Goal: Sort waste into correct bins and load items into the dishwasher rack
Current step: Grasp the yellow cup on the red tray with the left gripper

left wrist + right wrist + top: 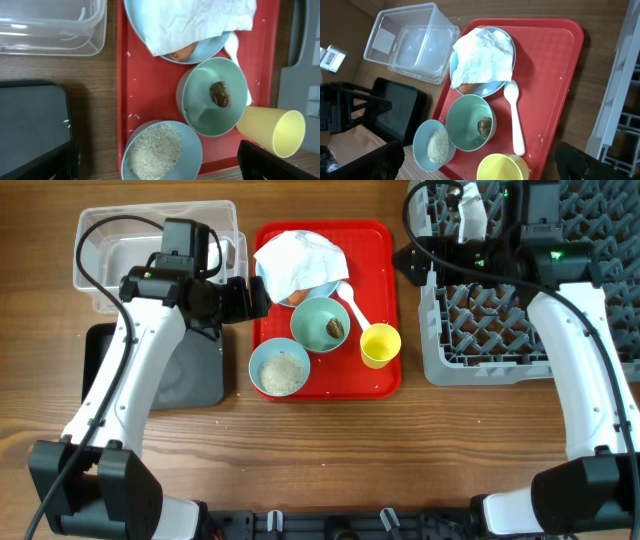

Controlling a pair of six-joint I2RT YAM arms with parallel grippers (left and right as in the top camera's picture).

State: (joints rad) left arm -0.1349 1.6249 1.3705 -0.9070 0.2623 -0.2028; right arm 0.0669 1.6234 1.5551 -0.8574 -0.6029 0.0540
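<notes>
On the red tray [375, 250], a crumpled white napkin [298, 262] covers a light blue plate [491, 88], and an orange carrot [182, 51] peeks out under it. A mint bowl [318, 322] holds a brown scrap [220, 94]. Rice fills the light blue bowl [280, 370]. A yellow cup [380, 345] and a white spoon [515, 115] lie to the right. My left gripper [258, 298] hovers open at the tray's left edge, well above the table. My right gripper [408, 265] stands open and empty at the tray's right edge.
The clear tub [160, 250] sits at the back left with the black tray [150, 365] in front of it. The grey dishwasher rack [530, 290] fills the right side. Loose rice grains [134, 116] dot the red tray.
</notes>
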